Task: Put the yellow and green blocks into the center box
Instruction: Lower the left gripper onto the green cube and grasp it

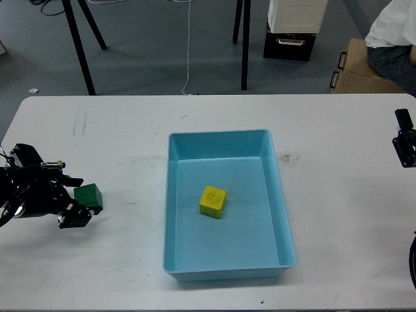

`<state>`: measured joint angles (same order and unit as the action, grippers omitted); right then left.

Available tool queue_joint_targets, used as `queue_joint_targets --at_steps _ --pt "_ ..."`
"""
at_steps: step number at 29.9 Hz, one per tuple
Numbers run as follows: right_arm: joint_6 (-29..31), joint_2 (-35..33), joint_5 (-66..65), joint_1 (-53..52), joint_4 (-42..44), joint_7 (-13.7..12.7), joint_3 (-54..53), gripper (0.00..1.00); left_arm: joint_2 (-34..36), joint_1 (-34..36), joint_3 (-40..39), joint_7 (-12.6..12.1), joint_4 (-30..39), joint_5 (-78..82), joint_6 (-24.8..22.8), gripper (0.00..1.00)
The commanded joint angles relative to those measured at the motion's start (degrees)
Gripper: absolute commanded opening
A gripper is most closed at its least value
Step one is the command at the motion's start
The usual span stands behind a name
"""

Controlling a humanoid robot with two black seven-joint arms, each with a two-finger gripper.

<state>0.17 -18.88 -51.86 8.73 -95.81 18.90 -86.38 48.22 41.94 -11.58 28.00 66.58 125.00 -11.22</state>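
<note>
The yellow block (212,201) lay in the blue tray (284,244), while the left gripper (76,199) had its jaws around the green block (89,195), seemingly light, rigid and best pinched across flat opposite faces; the right gripper's (405,140) jaws I could not make out.

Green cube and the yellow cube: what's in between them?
In the head view, bare white table, then the light-blue plastic tray's left wall, lie between the small green cube and the yellow cube.
</note>
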Motion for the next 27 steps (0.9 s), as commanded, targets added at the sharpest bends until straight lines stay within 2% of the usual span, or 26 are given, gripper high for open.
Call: queue_joint_targets --at_steps 1,7,10,12,17,19,22,27 --pt "-0.3 0.1 0.0 0.4 -0.5 0.0 0.1 0.99 -1.3 0.1 0.2 0.0 -1.5 0.0 0.2 0.84" --pt "-1.9 0.2 0.4 1.0 -2.9 0.0 0.2 0.99 -4.0 0.2 0.2 0.0 -5.2 0.0 0.1 0.72" --pt "-2.0 0.2 0.4 1.1 -2.9 0.0 0.2 0.99 -4.6 0.3 0.3 0.0 -6.3 0.0 0.2 0.63" --pt "-2.0 0.2 0.4 1.2 -2.9 0.0 0.2 0.99 -4.7 0.5 0.3 0.0 -6.6 0.0 0.3 0.53" --pt "-2.0 0.2 0.4 1.3 -2.9 0.0 0.2 0.99 -4.5 1.0 0.4 0.0 -7.0 0.0 0.5 0.38" --pt "-2.0 0.2 0.4 1.3 -2.9 0.0 0.2 0.99 -4.5 1.7 0.3 0.0 -7.0 0.0 0.5 0.25" --pt "-2.0 0.2 0.4 1.4 -2.9 0.0 0.2 0.99 -4.4 3.5 0.2 0.0 -6.9 0.0 0.2 0.14" --pt "-2.0 0.2 0.4 3.7 -2.7 0.3 -0.2 0.99 -2.3 9.4 -0.6 0.0 -5.8 0.0 0.2 0.11"
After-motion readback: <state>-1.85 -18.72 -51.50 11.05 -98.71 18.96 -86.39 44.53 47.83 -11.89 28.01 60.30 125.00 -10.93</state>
